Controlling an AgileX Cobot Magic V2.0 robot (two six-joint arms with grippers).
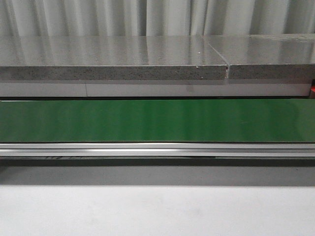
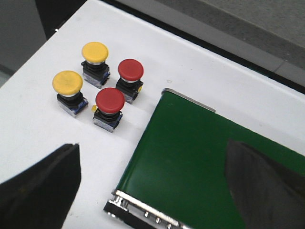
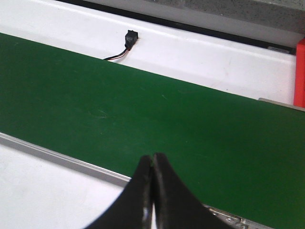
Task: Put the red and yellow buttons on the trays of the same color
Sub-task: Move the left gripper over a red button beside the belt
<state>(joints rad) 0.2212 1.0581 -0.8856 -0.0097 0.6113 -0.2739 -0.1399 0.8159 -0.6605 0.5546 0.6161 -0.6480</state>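
Observation:
In the left wrist view two yellow buttons (image 2: 95,51) (image 2: 67,82) and two red buttons (image 2: 130,69) (image 2: 110,100) stand close together on the white table, just off the end of the green conveyor belt (image 2: 200,157). My left gripper (image 2: 152,183) hangs open above the belt's end, short of the buttons, with nothing between its fingers. My right gripper (image 3: 153,157) is shut with nothing in it, over the near rail of the belt (image 3: 143,105). A red edge (image 3: 299,71), possibly a tray, shows at the frame's border. No yellow tray is in view. Neither gripper appears in the front view.
The front view has the green belt (image 1: 157,120) running across, its metal rail (image 1: 157,149) in front and a grey stone ledge (image 1: 113,64) behind. A small black connector with wires (image 3: 128,40) lies on the white surface beyond the belt.

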